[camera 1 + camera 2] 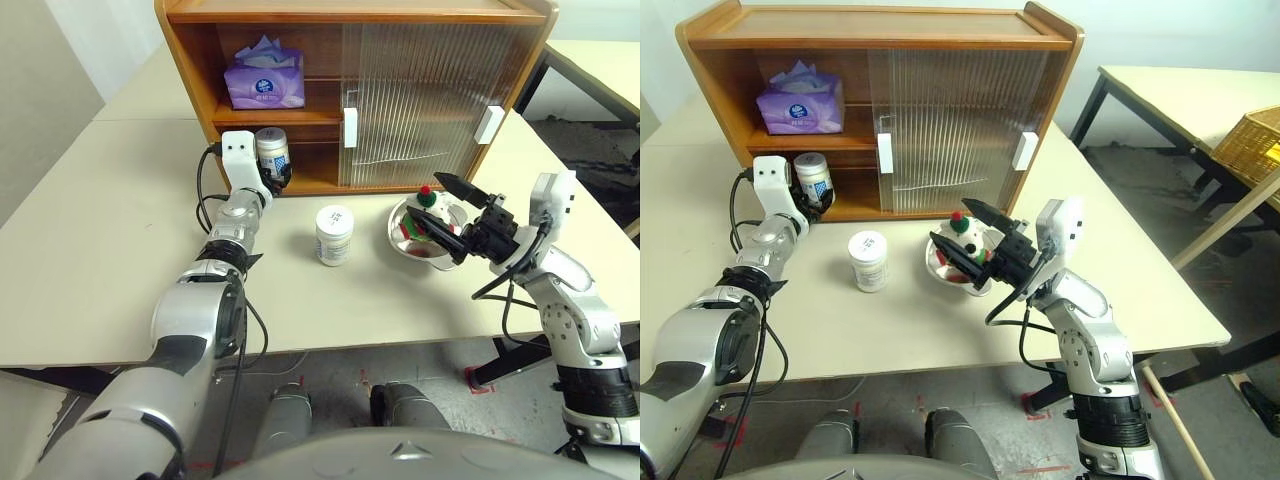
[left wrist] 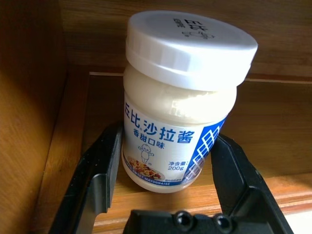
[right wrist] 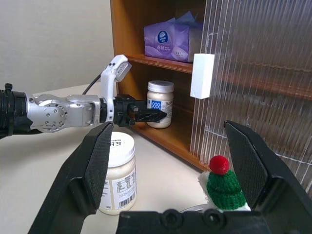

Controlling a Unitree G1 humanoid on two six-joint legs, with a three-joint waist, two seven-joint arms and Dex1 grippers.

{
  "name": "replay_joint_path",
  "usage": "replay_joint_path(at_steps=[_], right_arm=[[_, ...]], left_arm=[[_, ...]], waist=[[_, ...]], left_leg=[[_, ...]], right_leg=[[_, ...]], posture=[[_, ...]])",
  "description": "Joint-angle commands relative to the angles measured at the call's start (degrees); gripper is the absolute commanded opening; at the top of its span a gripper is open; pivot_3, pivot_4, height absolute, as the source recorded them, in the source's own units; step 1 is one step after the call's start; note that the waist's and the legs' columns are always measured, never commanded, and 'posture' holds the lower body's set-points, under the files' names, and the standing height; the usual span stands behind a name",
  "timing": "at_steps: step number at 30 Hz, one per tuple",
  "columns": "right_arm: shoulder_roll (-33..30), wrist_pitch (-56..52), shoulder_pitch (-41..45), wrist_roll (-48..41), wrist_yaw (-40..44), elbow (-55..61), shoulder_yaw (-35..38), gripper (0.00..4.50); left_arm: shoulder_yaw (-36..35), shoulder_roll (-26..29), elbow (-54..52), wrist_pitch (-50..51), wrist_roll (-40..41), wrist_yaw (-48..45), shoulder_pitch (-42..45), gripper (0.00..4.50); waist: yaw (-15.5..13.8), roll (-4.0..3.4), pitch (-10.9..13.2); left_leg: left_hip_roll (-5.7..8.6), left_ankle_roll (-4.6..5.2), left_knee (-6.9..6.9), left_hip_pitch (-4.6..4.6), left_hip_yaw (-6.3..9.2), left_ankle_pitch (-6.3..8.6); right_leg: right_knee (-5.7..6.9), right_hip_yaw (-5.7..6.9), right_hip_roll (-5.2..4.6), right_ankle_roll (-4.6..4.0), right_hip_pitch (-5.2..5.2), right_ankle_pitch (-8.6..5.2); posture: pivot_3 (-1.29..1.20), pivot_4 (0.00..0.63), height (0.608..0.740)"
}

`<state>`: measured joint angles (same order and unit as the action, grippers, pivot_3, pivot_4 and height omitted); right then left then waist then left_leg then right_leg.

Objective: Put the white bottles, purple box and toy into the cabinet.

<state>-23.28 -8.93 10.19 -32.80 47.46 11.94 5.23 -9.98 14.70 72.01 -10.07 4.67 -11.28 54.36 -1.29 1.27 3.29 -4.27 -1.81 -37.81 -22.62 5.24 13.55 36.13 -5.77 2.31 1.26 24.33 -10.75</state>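
Observation:
My left gripper (image 1: 277, 176) is shut on a white bottle (image 2: 180, 117) at the open left end of the cabinet's (image 1: 360, 12) lower shelf, with a black finger (image 2: 100, 165) against each side of it. A second white bottle (image 1: 334, 235) stands upright on the table in front of the cabinet. On the upper shelf's left end lies the purple box (image 1: 264, 82). The toy (image 1: 429, 203), with a green hat and red pompom, sits in a steel bowl (image 1: 400, 235). Just above the toy and bowl my right gripper (image 3: 169, 127) hovers open, gripping nothing.
Ribbed sliding doors (image 1: 430, 100) with white handles (image 1: 350, 127) cover the cabinet's middle and right. A black cable (image 1: 203, 195) loops beside my left wrist. Off to the right, a separate table carries a wicker basket (image 1: 1250, 145).

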Motion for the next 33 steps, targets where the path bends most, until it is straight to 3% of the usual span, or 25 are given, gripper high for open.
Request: replay_joint_path(at_steps=[1,27,31,33], right_arm=[[-0.4,-0.7,0.5,0.3,-0.2,0.4,-0.1,4.5],[-0.4,-0.1,-0.1,0.3,-0.4,0.5,0.1,4.5],[-0.5,-0.2,-0.2,0.3,-0.3,0.6,0.1,4.5],[-0.4,-0.2,-0.2,0.3,-0.3,0.7,0.0,4.5]], left_arm=[[-0.4,-0.7,1.2,-0.7,-0.7,2.2,1.5,3.06],[-0.3,-2.1,3.1,-0.2,-2.7,3.2,3.1,3.06],[-0.2,-2.1,3.0,-0.5,-3.3,3.5,2.9,4.48],[-0.2,-2.1,2.9,-0.9,-3.5,3.4,2.8,4.48]], waist=[[0.0,0.0,0.0],[0.3,0.0,0.0],[0.3,0.0,0.0],[0.3,0.0,0.0]], left_leg=[[0.0,0.01,0.0,0.0,0.0,0.0],[0.0,0.14,-0.02,0.23,-0.04,-0.06],[0.0,0.16,-0.04,0.25,-0.04,-0.06],[0.0,0.17,-0.04,0.3,-0.05,-0.07]], right_leg=[[0.0,0.0,0.0,0.0,0.0,0.0],[0.02,-0.01,0.0,0.0,-0.19,0.0],[0.03,0.0,0.0,0.0,-0.21,0.0],[0.03,0.0,0.0,0.0,-0.25,0.0]], posture=[[0.01,0.066,0.74],[-0.01,0.053,0.74],[-0.01,0.053,0.74],[0.0,0.053,0.74]])
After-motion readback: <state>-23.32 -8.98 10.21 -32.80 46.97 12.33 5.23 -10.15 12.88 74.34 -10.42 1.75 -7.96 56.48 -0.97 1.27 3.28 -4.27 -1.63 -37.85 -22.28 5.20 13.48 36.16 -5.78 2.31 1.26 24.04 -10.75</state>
